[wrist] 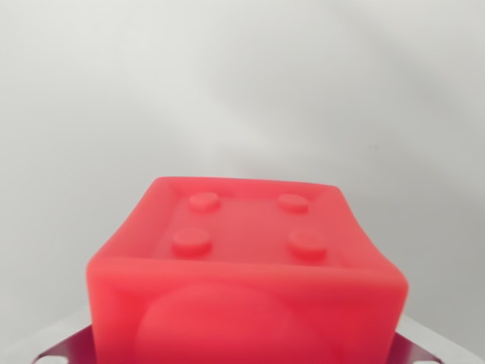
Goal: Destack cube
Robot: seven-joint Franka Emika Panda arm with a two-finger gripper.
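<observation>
Red cube fills the lower centre of the frame, four studs uppermost. Pincer state: cannot tell. Step appears to be the lift; next calls for steady carrying clear.

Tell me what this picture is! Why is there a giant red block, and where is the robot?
The picture comes from a small camera fixed to a robot arm's wrist, so you see what the arm sees, not the arm itself. That is why the robot seems missing.

The red cube looks giant only because the camera is very close to it. It has four round bumps on one face, like a toy brick, and a big round shape on the face nearest the camera.

Under it, at the bottom corners, a dark, shiny edge peeks out. That is part of the arm's pincer.

Behind everything is a plain, pale grey background.

The arm's pincer, the part that grabs, shows only in part here, so I cannot say whether anything holds the cube.
</observation>
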